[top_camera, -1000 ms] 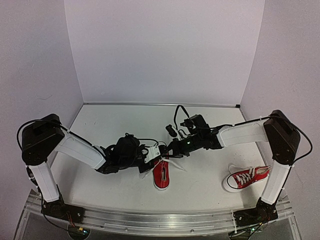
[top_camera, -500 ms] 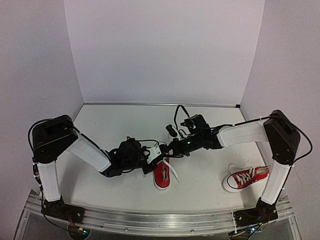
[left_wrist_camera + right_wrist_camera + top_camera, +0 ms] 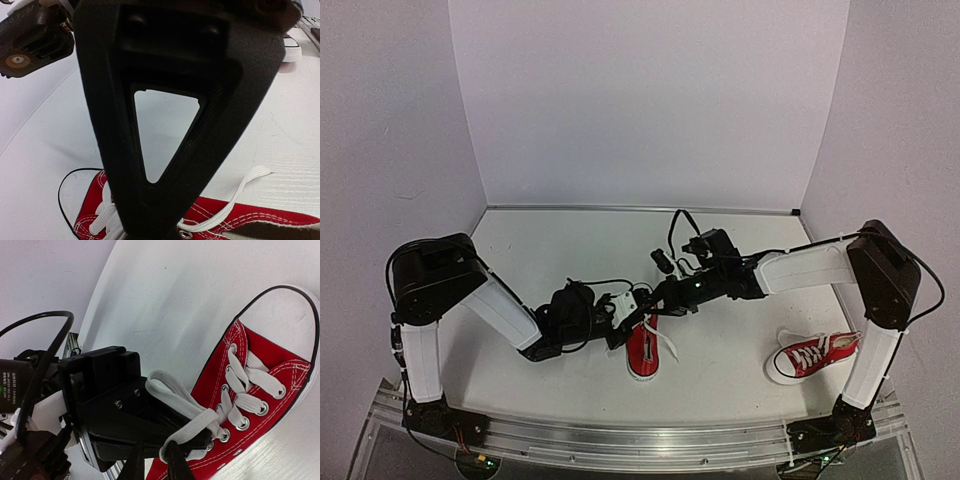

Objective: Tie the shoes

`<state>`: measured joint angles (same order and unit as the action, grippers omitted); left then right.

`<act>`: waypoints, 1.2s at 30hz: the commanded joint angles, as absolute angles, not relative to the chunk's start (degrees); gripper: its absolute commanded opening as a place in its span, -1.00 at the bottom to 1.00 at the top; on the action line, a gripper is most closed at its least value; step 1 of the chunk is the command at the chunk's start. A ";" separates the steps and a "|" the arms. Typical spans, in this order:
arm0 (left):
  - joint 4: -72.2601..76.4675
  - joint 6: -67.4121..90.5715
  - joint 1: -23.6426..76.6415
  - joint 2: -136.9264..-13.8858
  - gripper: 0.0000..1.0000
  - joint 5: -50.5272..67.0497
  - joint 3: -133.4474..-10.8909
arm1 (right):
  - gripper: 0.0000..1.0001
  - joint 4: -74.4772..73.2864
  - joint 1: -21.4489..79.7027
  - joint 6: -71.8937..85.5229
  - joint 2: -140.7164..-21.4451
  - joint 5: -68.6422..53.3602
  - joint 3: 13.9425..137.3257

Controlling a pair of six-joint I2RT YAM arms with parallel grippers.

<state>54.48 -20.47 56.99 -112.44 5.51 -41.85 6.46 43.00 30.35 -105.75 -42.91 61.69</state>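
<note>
One red shoe [image 3: 642,352] lies heel toward the near edge, between both grippers. My left gripper [image 3: 623,325] is shut at the shoe's top eyelets, pinching a white lace loop [image 3: 170,390] that lies back over its black fingers. The other lace [image 3: 200,426] crosses over that loop and hangs against one fingertip [image 3: 175,462] of my right gripper [image 3: 155,466], whose jaws stand slightly apart. In the left wrist view the shoe [image 3: 240,220] sits under the gripper [image 3: 150,231], and a loose lace [image 3: 247,179] trails right. The second shoe [image 3: 812,355], laced, rests at the right.
White walls close in the table [image 3: 570,250] at the back and on both sides. A metal rail [image 3: 640,440] runs along the near edge. A black cable [image 3: 676,228] loops above the right wrist. The second shoe's toe [image 3: 291,49] shows far off in the left wrist view.
My right gripper's jaws have parted a little at the lace. My left arm's elbow has swung right and its gripper has edged closer to the shoe. A lace strand now lies right of the shoe.
</note>
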 commanded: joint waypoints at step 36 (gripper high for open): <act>52.96 -27.76 56.60 -112.14 -1.00 8.28 -42.07 | -0.55 3.28 40.20 29.50 -111.12 -47.63 64.39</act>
